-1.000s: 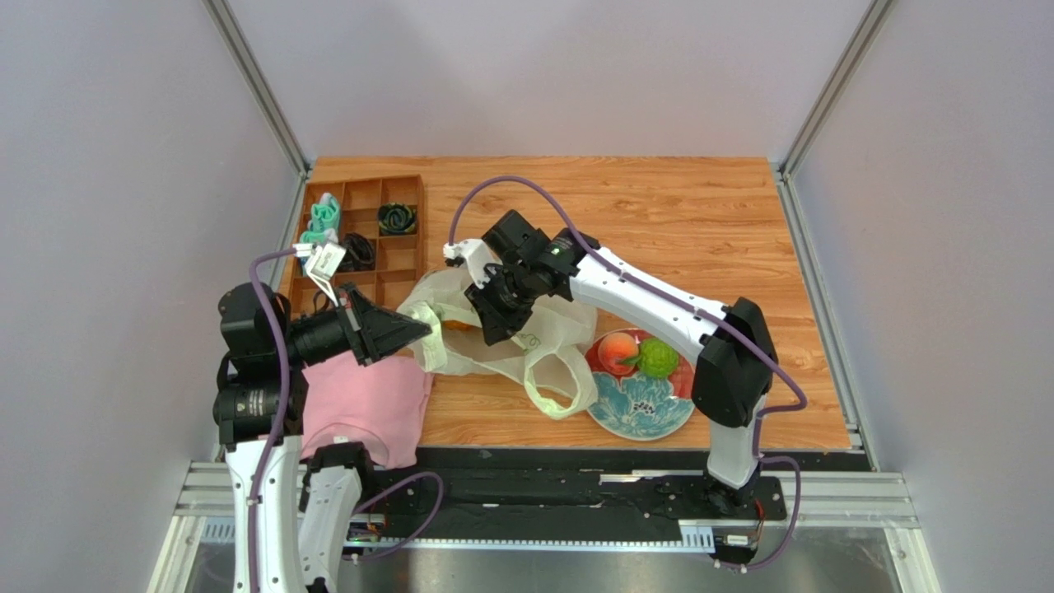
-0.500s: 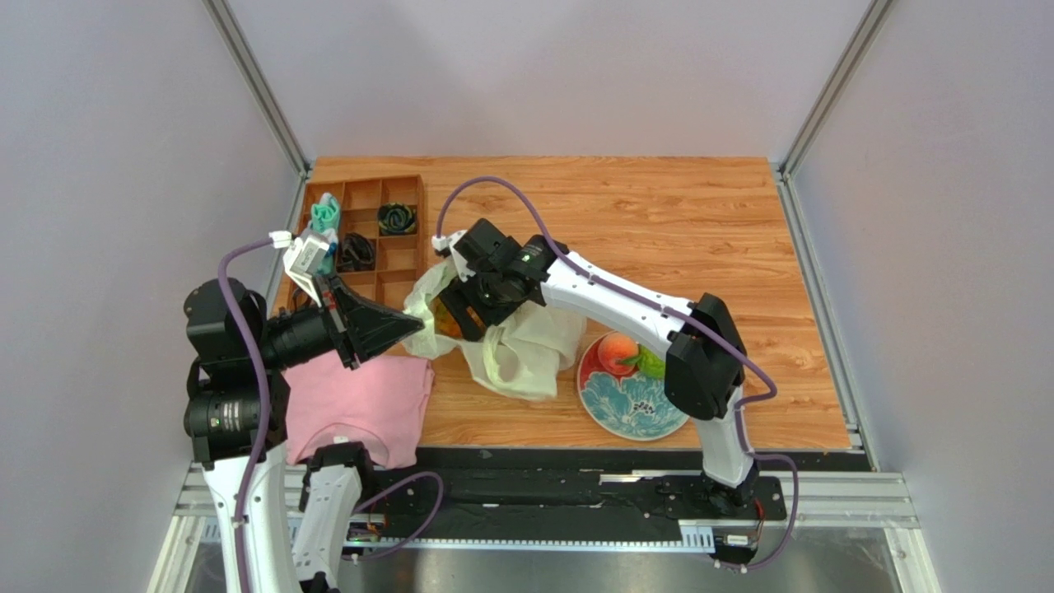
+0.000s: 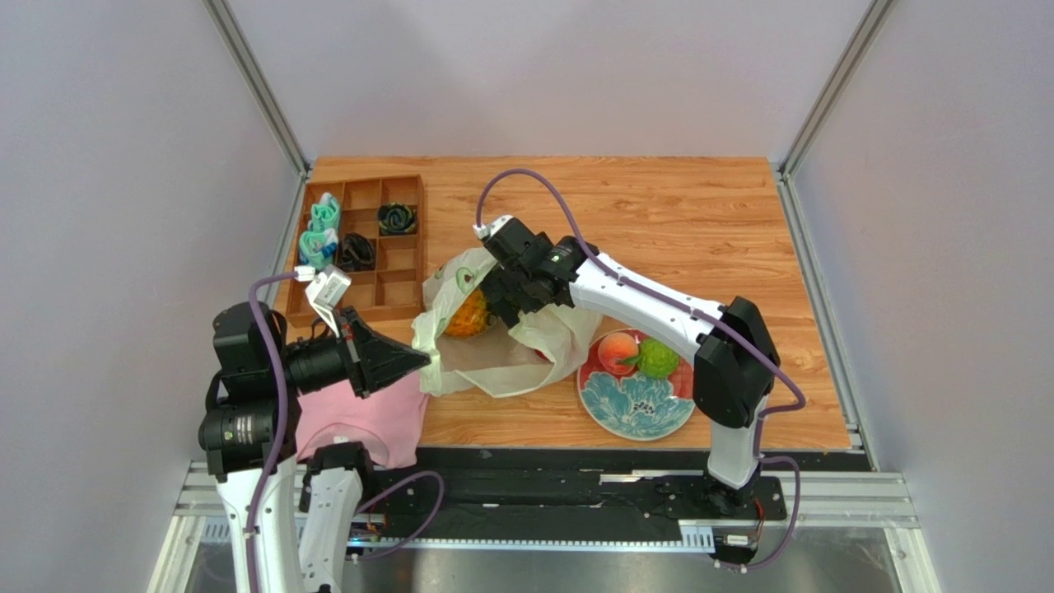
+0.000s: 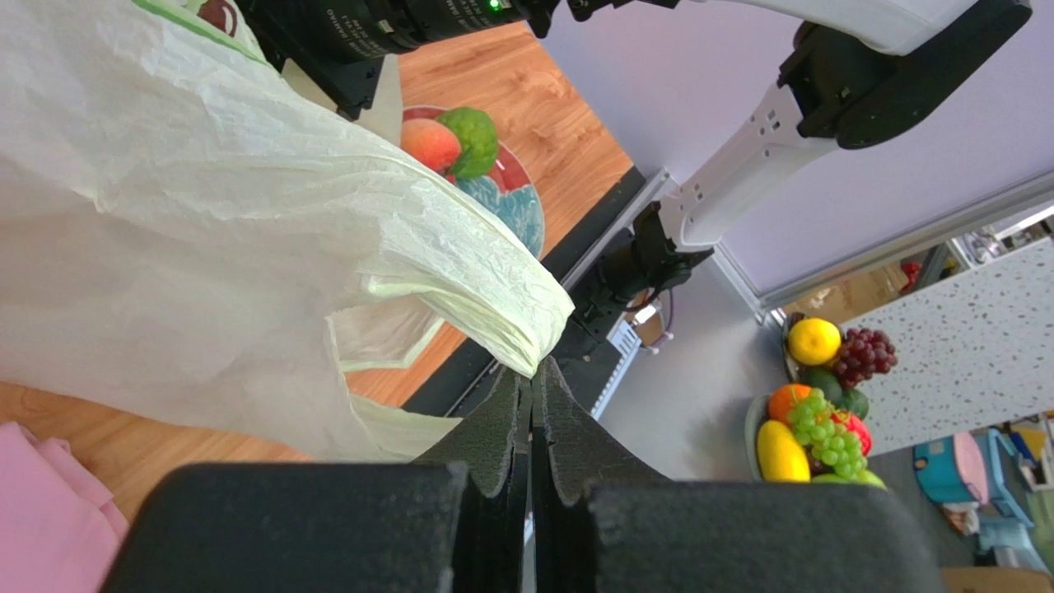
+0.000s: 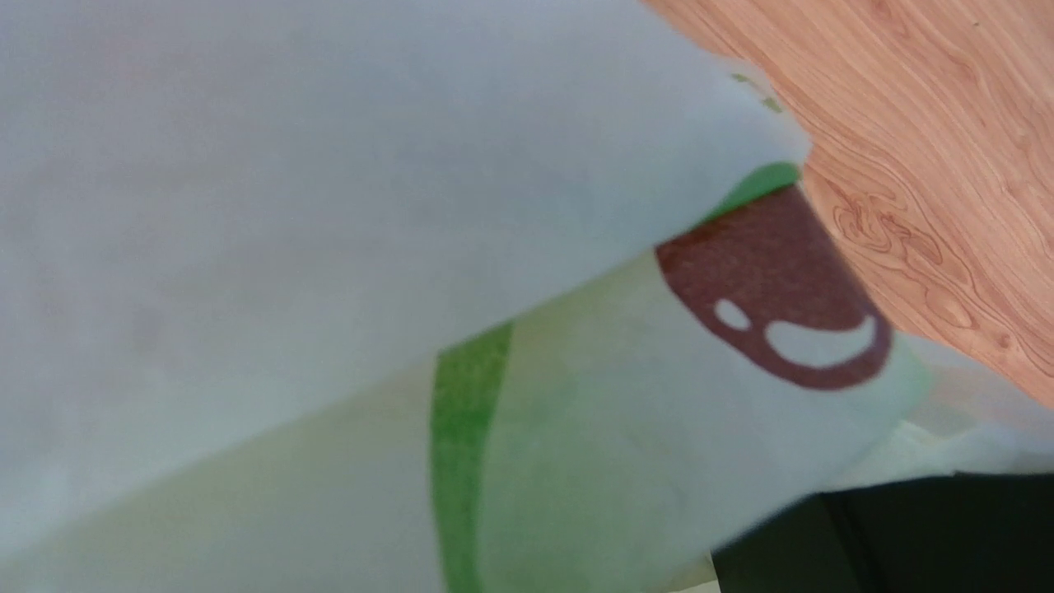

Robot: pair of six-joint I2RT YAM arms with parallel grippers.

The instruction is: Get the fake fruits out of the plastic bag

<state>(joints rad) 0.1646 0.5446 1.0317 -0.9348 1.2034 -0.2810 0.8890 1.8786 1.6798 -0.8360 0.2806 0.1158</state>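
1. Since half a second ago the left gripper (image 4: 535, 368) has dropped toward the near edge, drawing the bag's rim with it. The right gripper (image 3: 501, 297) has slid rightward, off the middle of the opening.
2. The left gripper's fingers are pressed together on a fold of the plastic bag (image 4: 210, 210), and the film fans up and away from them.
3. The right wrist view is filled with avocado-printed film and shows no fingers, but that gripper is spread. From above it sits at the far-right lip of the bag's mouth.
4. A yellow-orange fruit (image 3: 468, 315) lies in the opened mouth, just left of the right gripper and slightly nearer, between the two grippers. The right arm is closer and free, so the pick looks like its job. The fruit's long axis seems to run roughly far to near.
5. Further right of that gripper, the plate (image 3: 631, 408) already carries the peach (image 3: 615, 353) and the green ball (image 3: 659, 358).
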